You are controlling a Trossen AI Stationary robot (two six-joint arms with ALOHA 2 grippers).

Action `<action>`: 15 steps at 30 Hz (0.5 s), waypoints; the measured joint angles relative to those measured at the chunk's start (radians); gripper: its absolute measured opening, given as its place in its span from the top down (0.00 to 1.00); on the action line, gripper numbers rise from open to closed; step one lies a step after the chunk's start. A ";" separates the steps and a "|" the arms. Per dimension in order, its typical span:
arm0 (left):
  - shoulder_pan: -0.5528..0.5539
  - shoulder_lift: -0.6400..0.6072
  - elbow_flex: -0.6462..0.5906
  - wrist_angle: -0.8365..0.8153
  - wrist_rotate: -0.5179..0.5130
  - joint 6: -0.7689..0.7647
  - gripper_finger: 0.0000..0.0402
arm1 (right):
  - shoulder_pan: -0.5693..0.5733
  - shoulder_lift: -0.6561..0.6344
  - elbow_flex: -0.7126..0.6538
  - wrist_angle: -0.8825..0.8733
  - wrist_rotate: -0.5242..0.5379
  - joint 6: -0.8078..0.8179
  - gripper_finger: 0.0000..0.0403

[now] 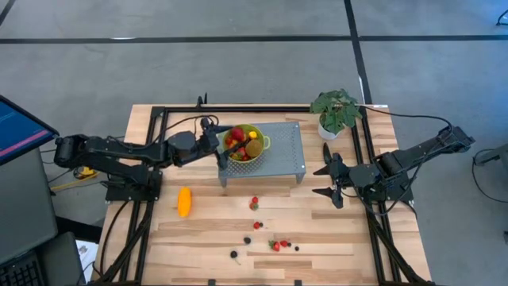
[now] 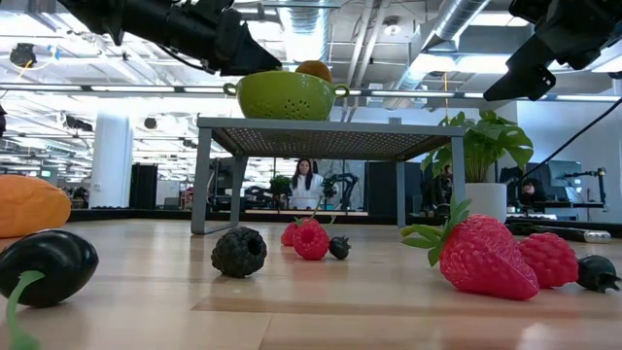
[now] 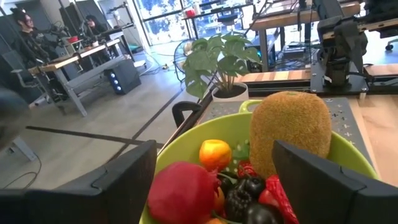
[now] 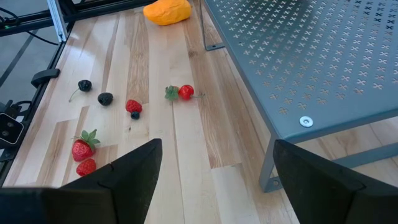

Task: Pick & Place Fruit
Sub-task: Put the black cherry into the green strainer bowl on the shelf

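On the wooden counter [image 1: 333, 238], berries [image 1: 278, 245] left to gather: lift the released left claw [image 1: 220, 143] straight off the green colander [image 1: 265, 143], right claw [image 1: 334, 181] spread, idle.

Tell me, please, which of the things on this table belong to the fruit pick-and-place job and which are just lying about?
Part of the job:
- long orange-yellow fruit on the wooden table
- small red and dark berries scattered on the wood
- fuzzy brown kiwi, red round fruit and others in the green colander
- grey perforated metal stand under it

Just lying about:
- leafy green potted plant
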 joint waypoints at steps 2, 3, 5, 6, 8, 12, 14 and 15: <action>-0.009 0.000 0.000 0.002 0.000 0.000 0.22 | 0.000 0.000 0.000 0.000 0.000 0.000 0.25; -0.015 -0.001 0.000 0.003 0.000 0.000 0.23 | 0.000 0.000 0.000 0.000 0.000 0.000 0.25; -0.034 -0.007 0.000 0.011 0.002 0.000 0.24 | 0.000 0.000 0.000 0.000 0.000 0.000 0.25; -0.045 -0.007 0.000 0.022 0.010 0.000 0.24 | 0.000 0.000 0.000 0.000 0.000 0.000 0.25; -0.073 -0.007 0.000 0.039 0.020 0.000 0.25 | 0.000 0.000 0.000 0.000 0.000 0.000 0.25; -0.144 -0.008 0.000 0.075 0.063 -0.006 0.26 | 0.000 0.000 0.000 0.000 0.000 0.000 0.25; -0.187 -0.008 0.000 0.076 0.084 -0.007 0.26 | 0.000 0.000 0.000 0.000 0.000 0.000 0.25; -0.209 -0.008 0.000 0.080 0.095 -0.007 0.26 | 0.000 0.000 0.000 0.000 0.000 0.000 0.25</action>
